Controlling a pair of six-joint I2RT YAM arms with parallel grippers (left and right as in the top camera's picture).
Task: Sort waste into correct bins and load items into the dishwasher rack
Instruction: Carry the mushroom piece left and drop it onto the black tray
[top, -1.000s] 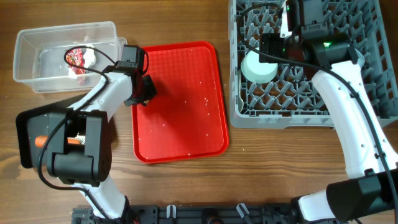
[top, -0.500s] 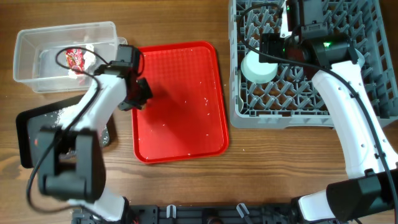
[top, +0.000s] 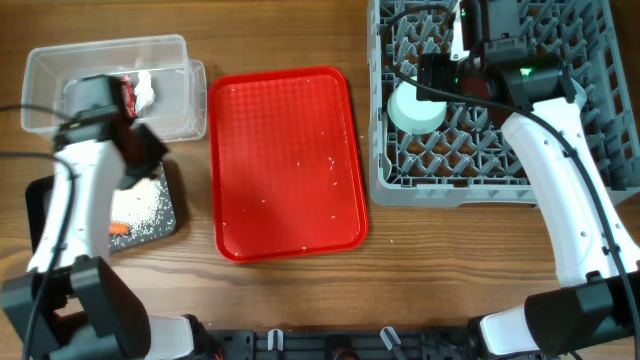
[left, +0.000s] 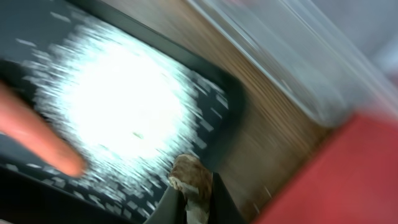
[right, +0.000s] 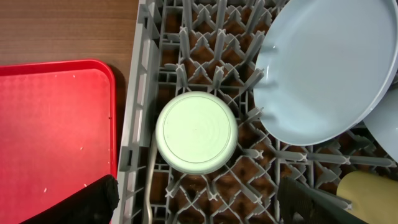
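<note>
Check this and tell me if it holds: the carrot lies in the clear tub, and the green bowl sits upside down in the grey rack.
One thing is wrong. The carrot lies in the black tray, beside the rice, as the left wrist view shows. The green bowl does sit upside down in the grey rack.

The left arm (top: 65, 200) rises from its base at the near left of the overhead view, its white link running away from the base to a dark wrist. From there the left pincer (top: 143, 148) angles back toward the right and downward. Seen from the left wrist (the view is blurred), its fingers (left: 175, 205) stand close together and pinch a small brownish food lump (left: 188, 176) at their tips. The right arm (top: 580, 200) climbs from the near right corner and bends left at the elbow. It ends in the right pincer (top: 432, 72), which points down with its fingers (right: 93, 198) spread wide.
</note>
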